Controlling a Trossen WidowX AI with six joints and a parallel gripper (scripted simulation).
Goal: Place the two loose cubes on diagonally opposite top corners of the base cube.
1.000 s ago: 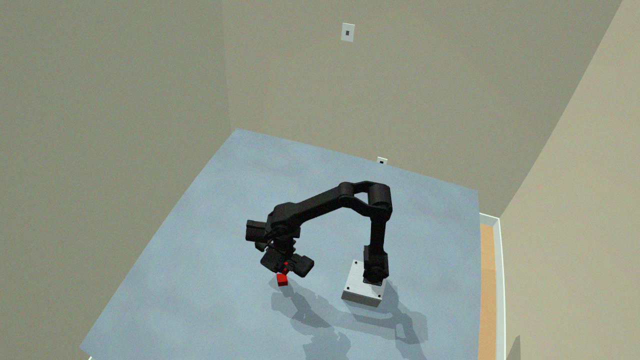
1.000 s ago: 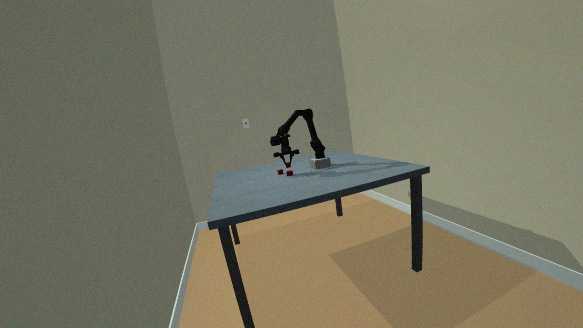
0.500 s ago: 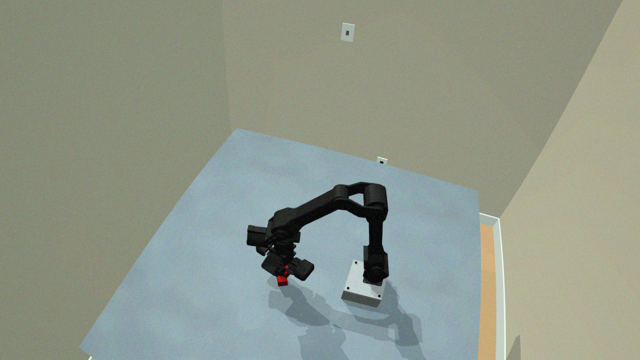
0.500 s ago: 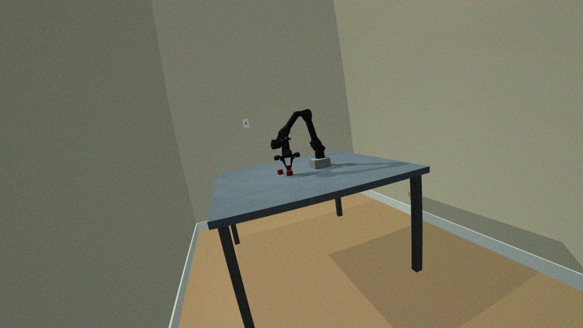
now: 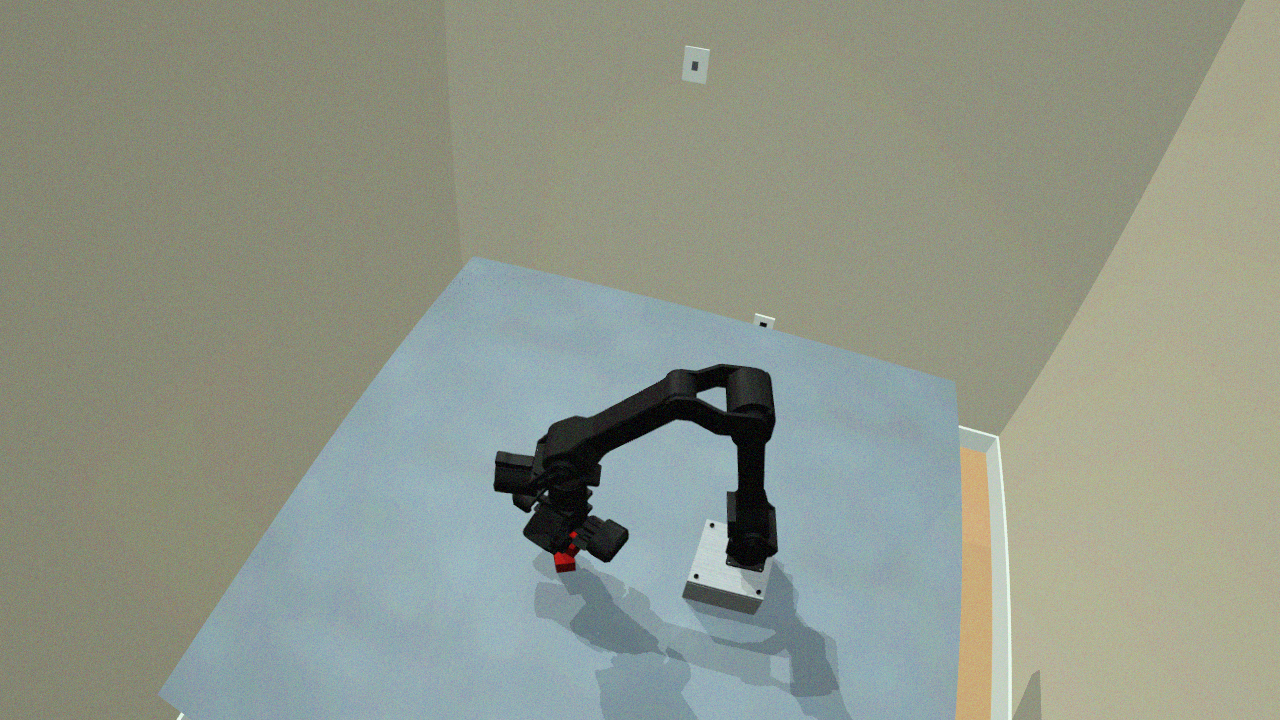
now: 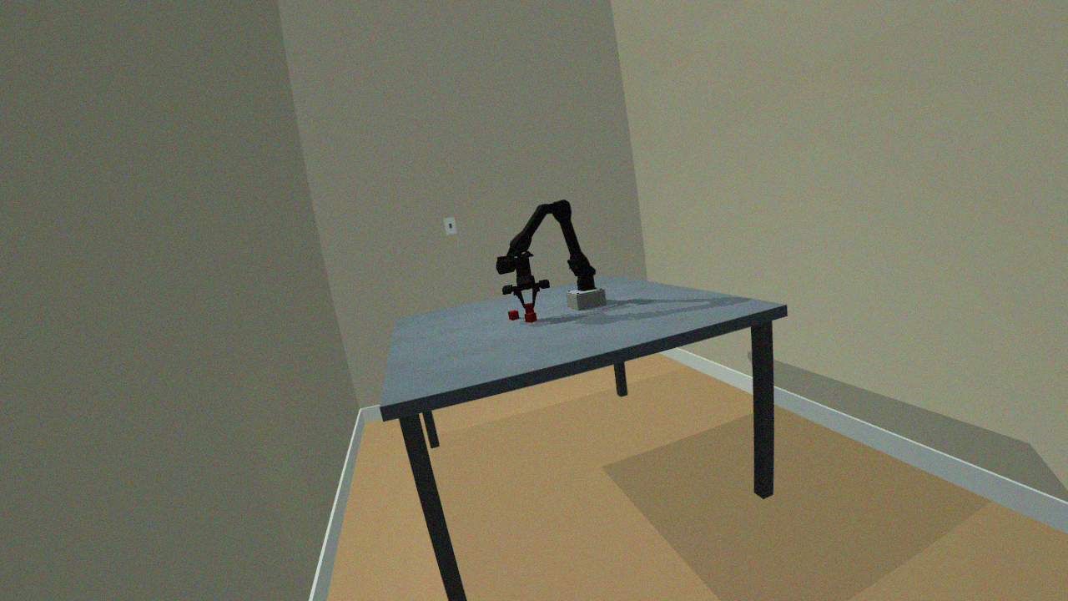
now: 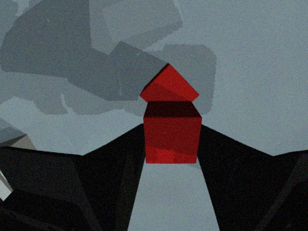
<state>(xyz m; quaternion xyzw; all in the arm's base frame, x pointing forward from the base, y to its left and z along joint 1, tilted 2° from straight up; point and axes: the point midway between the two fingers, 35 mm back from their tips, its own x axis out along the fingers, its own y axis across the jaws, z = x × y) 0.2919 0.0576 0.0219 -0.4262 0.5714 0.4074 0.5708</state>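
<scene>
Three red cubes look alike, so colour does not tell the fixed base cube apart. My gripper point(image 5: 572, 544) point(image 6: 529, 306) point(image 7: 171, 129) is shut on one red cube point(image 7: 171, 135), fingers on its two sides. The held cube looks level and is directly over or nearly over a second cube point(image 5: 564, 563) point(image 6: 530, 318) point(image 7: 170, 84), which stands on the table. In the wrist view this lower cube is turned about 45 degrees to the held one and partly hidden by it. Whether they touch is unclear. A third cube point(image 6: 512, 315) stands on the table beside them; the gripper hides it in the top view.
The arm's pale metal mounting block point(image 5: 716, 555) point(image 6: 584, 300) stands on the blue-grey table point(image 5: 402, 402) point(image 6: 462, 351), right of the cubes in the top and exterior views. The arm arches from it over to the cubes. Arm shadows fall across the table around the lower cube.
</scene>
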